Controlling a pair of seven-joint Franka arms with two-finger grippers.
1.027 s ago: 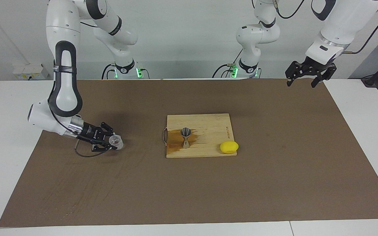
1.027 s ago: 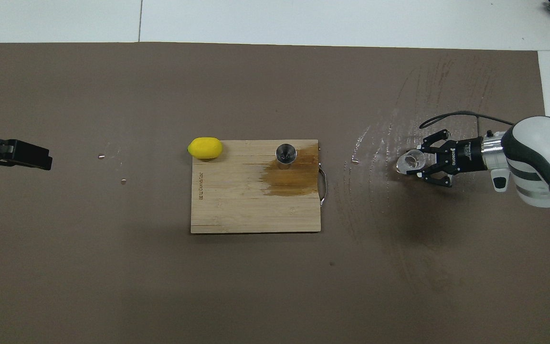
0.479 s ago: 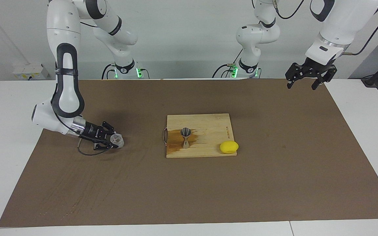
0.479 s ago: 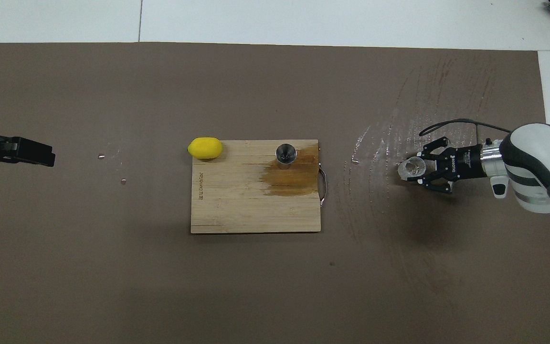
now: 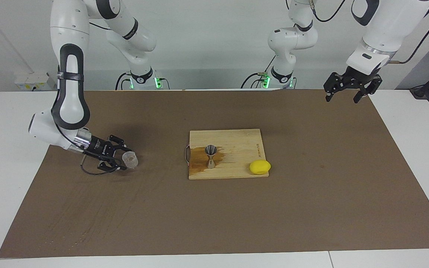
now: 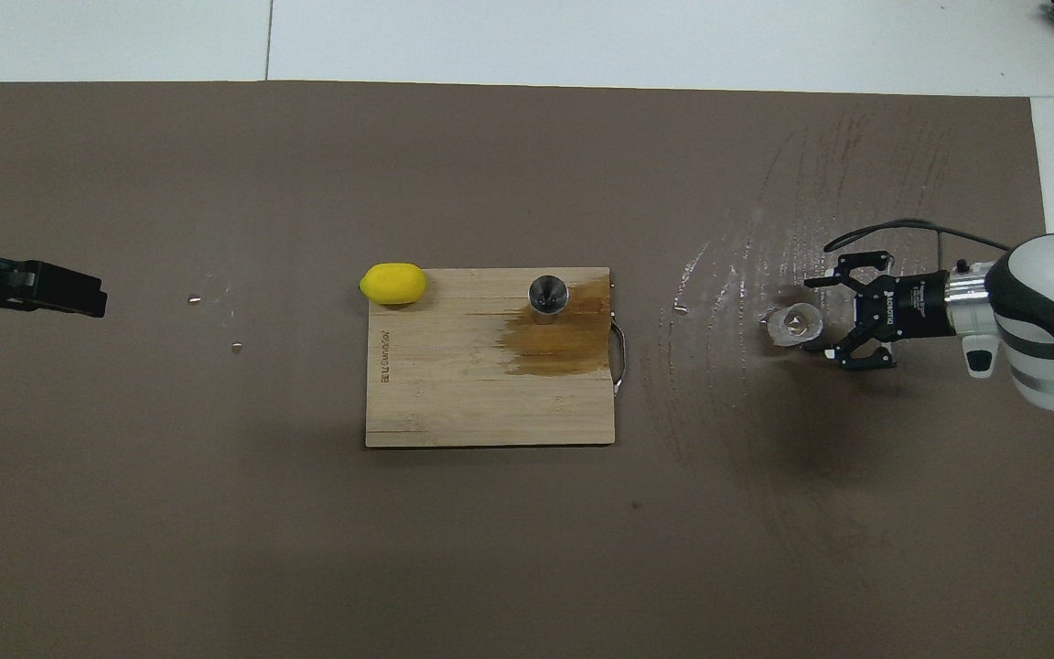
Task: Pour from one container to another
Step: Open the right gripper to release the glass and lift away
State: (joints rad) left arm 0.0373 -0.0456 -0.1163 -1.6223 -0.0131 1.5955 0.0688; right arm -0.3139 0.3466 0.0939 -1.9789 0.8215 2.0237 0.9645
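Brown paper covers the table [image 5: 404, 111], and on it, toward the right arm's end, the clear plastic cup [image 5: 129, 160] stands upright on the mat; the right gripper [image 5: 119, 159] lies low and tilted about halfway between level and straight down just beside it, its fingers [image 6: 822, 284] spread apart to either side of the cup's robot-ward half; from the overhead view the cup [image 6: 796, 324] sits at the fingertips rather than deep between them, and the fingers appear to have let go of it, though whether a tip grazes the wall is hard to make out; the right gripper [image 6: 827, 316] holds nothing.

At mid-table a bamboo cutting board [image 5: 237, 137] carries the metal jigger [image 5: 210, 155], upright on its lower cone, standing in a dark wet stain [image 5: 199, 160] that spreads over the board's end nearest the right arm; the jigger [image 6: 547, 297] shows its open mouth from above; a yellow lemon [image 5: 260, 166] rests at the board's corner toward the left arm's end, on the edge farther from the robots; cup and jigger are well apart.

The left gripper [image 5: 342, 93] waits raised over the mat's edge at the left arm's end, jaws wide and empty; in the overhead view its dark gripper and a bit of the white arm reach in from the edge.
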